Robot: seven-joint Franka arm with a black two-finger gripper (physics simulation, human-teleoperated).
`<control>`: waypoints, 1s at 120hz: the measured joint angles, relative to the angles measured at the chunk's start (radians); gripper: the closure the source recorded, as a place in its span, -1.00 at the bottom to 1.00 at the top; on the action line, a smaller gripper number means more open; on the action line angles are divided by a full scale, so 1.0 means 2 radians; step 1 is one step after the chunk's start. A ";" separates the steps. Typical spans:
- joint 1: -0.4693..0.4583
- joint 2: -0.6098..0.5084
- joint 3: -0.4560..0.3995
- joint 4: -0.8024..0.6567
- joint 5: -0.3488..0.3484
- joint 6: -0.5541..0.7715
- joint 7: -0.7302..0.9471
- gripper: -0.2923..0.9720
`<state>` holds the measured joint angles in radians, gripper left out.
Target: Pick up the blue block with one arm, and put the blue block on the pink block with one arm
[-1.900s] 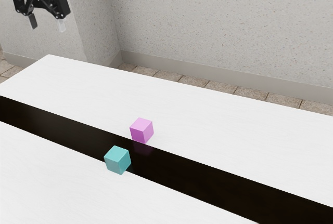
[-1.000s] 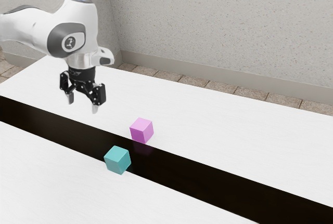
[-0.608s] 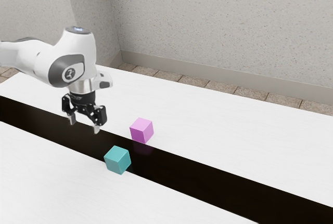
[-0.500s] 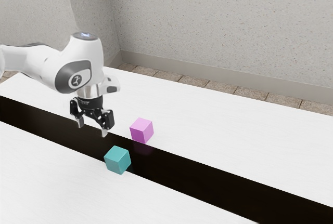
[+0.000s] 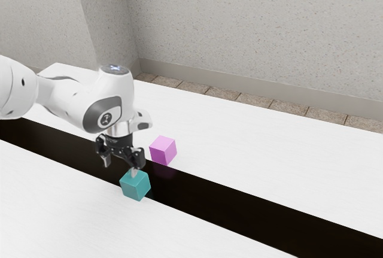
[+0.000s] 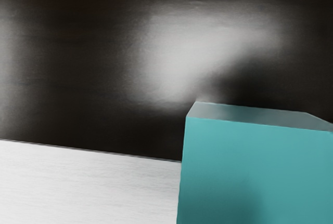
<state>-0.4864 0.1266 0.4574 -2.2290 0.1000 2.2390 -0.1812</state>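
Note:
The blue block [image 5: 134, 185], teal in colour, sits at the near edge of the table's black stripe [image 5: 239, 207]. In the wrist view the blue block [image 6: 255, 167] looms large and close under my hand. The pink block [image 5: 163, 149] rests a short way behind it, at the stripe's far edge. My gripper [image 5: 121, 166] hangs open just above the blue block and slightly toward the exterior view's left, with one fingertip over the block's top. Nothing is between the fingers.
The white table [image 5: 269, 144] stretches to the exterior view's right with the black stripe crossing it diagonally. A grey wall and a tiled floor strip [image 5: 251, 99] lie behind the table.
My arm has swung down from high at the exterior view's upper left and toward the right, lowering the open gripper to just above the blue block. Both blocks have stayed put.

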 joint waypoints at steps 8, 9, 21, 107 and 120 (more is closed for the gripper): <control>-0.003 0.002 0.000 0.000 -0.002 0.007 -0.001 -0.54; -0.003 0.002 0.000 0.000 -0.002 0.008 -0.001 -0.54; -0.003 0.013 -0.003 0.002 -0.006 0.017 -0.002 -0.54; -0.002 0.102 -0.019 0.029 -0.044 0.056 -0.006 -0.31; 0.000 0.101 -0.021 0.044 -0.051 0.055 0.001 -0.17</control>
<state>-0.4855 0.3281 0.4149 -2.1410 -0.0027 2.3482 -0.1786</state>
